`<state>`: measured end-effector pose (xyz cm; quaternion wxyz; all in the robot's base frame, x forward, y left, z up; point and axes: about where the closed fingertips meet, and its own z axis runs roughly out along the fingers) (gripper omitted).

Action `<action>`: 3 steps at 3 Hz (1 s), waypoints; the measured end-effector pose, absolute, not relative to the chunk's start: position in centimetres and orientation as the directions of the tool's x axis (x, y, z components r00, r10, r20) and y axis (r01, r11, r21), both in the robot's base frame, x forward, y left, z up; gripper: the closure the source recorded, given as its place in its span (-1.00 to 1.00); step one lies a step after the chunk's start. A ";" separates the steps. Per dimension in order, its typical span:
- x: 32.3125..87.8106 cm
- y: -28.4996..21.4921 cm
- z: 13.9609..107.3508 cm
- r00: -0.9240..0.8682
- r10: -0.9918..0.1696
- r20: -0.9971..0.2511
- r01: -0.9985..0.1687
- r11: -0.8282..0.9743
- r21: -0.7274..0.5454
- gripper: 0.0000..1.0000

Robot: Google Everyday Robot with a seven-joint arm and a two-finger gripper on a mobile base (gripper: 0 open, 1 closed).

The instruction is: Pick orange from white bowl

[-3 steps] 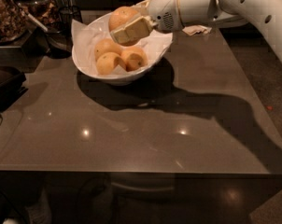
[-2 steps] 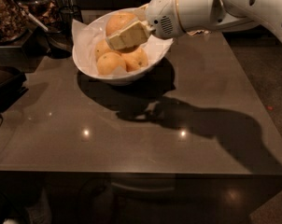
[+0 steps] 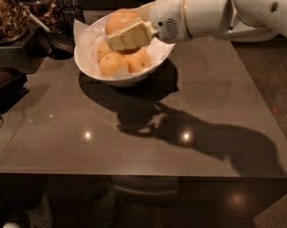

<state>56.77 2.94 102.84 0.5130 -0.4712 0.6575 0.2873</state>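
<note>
The step in hand is the lift out, with the grasp itself already made. The gripper [image 3: 114,32] reaches in from the right over the far half of the white bowl [image 3: 89,66]. Its near finger [image 3: 131,33] lies flat across the near face of the orange [image 3: 120,18], and the far finger is hidden behind the fruit. From this I judge the jaws clenched on the orange, though only one contact shows. The orange is held above the pile on the far side of the bowl, and its crown stands above the rim. It no longer rests on the fruit beneath. The lift calls for a straight rise that keeps the orange from rolling between the pads. It then needs a path clear of the slanted rim and of the crumpled white paper [image 3: 84,32], which stands up at the bowl's left edge and could snag. Three smaller oranges are packed close together lower in the paper-lined bowl: one near and left [image 3: 112,64], one to its right [image 3: 140,58] and one further back on the left [image 3: 102,48]. The bowl stands on the far left part of the dark table [image 3: 157,127], which mirrors ceiling lights and carries the shadow of the arm [image 3: 210,11].
</note>
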 end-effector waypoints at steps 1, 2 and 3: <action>53.5 1.2 103.1 -0.044 -0.276 -0.960 -0.876 0.472 -0.096 1.00; 50.6 -1.5 103.3 -0.070 -0.252 -0.965 -0.831 0.550 -0.084 1.00; 50.6 -1.5 103.3 -0.070 -0.253 -0.965 -0.831 0.550 -0.084 1.00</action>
